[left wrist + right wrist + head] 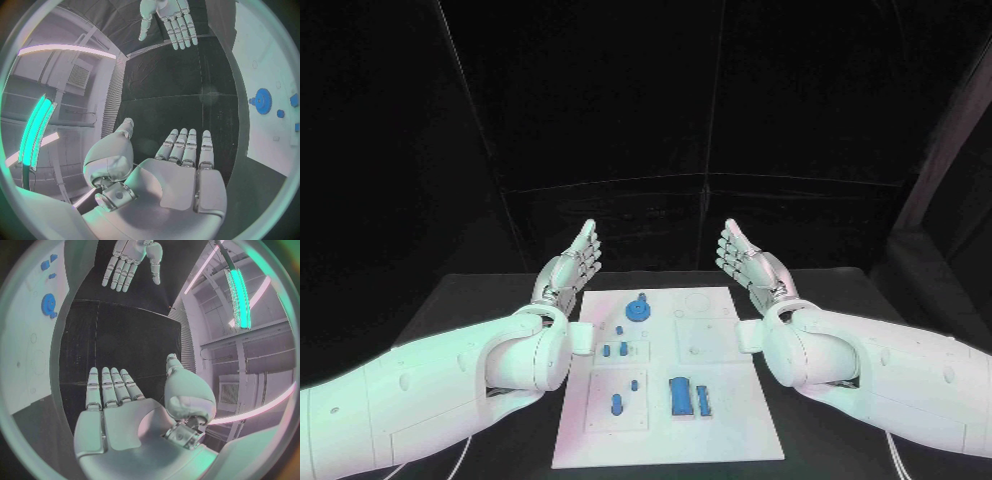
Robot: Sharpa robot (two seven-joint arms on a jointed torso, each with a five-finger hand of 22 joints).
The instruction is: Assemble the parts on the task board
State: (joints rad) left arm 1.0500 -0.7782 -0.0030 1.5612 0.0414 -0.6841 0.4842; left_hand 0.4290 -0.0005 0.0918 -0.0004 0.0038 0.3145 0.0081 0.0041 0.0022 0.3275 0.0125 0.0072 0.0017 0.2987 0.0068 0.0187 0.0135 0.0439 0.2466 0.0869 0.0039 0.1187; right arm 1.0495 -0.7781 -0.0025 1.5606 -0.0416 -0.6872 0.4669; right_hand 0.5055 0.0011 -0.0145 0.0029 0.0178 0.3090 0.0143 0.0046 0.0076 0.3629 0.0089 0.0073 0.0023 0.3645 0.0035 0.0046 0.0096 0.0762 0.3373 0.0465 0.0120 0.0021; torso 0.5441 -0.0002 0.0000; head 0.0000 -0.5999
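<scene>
The white task board (718,420) lies in the middle of the black table. On it are a blue gear-like round part (639,309), small blue pegs (620,349), a blue pin (616,404) and a larger blue block (682,395) with a thin piece beside it. My left hand (571,265) hovers past the board's far left corner, flat, fingers straight and together, holding nothing. My right hand (747,262) mirrors it past the far right corner, equally flat and empty. The left wrist view shows the left hand (181,170), the gear (262,101) and the right hand (169,20).
The black table (473,300) spreads around the board (31,355) on both sides, with black curtain walls behind. In the right wrist view the right hand (115,410) faces the left hand (128,262), and the blue gear (49,304) sits on the board.
</scene>
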